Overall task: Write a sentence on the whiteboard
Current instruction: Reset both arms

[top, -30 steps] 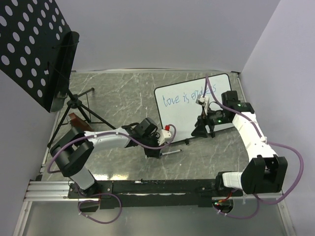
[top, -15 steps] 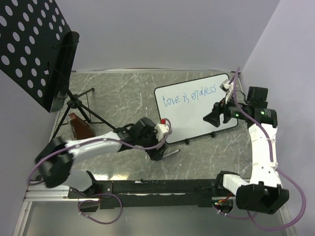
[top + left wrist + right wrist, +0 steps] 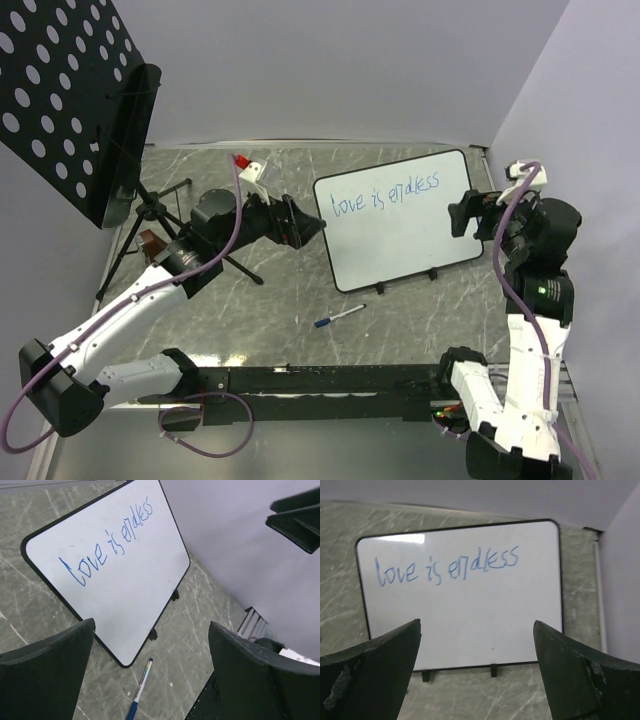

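Blue ink first: the sentence [image 3: 385, 195], "love is endless", runs in one thin line across the upper part of the whiteboard [image 3: 400, 250]. The board rests on small black feet on the grey marbled table [image 3: 280, 300], right of centre. The writing looks complete to me.

A blue-capped marker [image 3: 338, 316] lies flat on the table just in front of the board's near-left corner, and nothing touches it.

The left end effector [image 3: 312, 230] hangs in the air left of the board with its jaws wide apart and empty. The right end effector [image 3: 460, 214], off the board's right edge, is likewise spread and empty.

Handling, my estimate: the board is stiff, light and glossy — slippery on its face, and the ink would smear under a pad. Take it by the black rim on a bare edge, away from the lettering. The marker is slim and round and likely to roll — pinch it mid-barrel.
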You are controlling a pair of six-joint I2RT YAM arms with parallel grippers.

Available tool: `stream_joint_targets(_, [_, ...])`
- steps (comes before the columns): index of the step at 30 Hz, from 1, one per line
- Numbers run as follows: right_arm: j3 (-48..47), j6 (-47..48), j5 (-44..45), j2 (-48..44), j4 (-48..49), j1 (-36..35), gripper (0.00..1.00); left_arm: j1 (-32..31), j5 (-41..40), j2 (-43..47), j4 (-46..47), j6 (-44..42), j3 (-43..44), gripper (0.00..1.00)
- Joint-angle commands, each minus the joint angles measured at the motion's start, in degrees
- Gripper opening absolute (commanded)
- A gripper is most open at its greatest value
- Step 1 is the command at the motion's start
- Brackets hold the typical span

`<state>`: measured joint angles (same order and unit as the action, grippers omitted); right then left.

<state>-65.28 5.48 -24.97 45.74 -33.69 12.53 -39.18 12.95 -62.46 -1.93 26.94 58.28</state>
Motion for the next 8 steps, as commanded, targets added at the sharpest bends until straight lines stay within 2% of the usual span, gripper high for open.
stream_joint_targets(1, [-3.1,-4.2,12.1,0.6,1.4,0.2,1.00,0.9,-3.8,0.6,-1.5,3.7,3.1,0.97])
stream_joint_targets(4, [-3.1,-4.1,12.8,0.2,0.8,0.2,1.00,1.1,-7.3,1.5,-1.4,3.1,2.7,0.97])
stream_joint_targets(8, [-2.6,-4.7,11.9,-0.1,2.2,0.2,1.00,2.0,-7.1,2.0,-0.3,3.0,2.6,0.97])
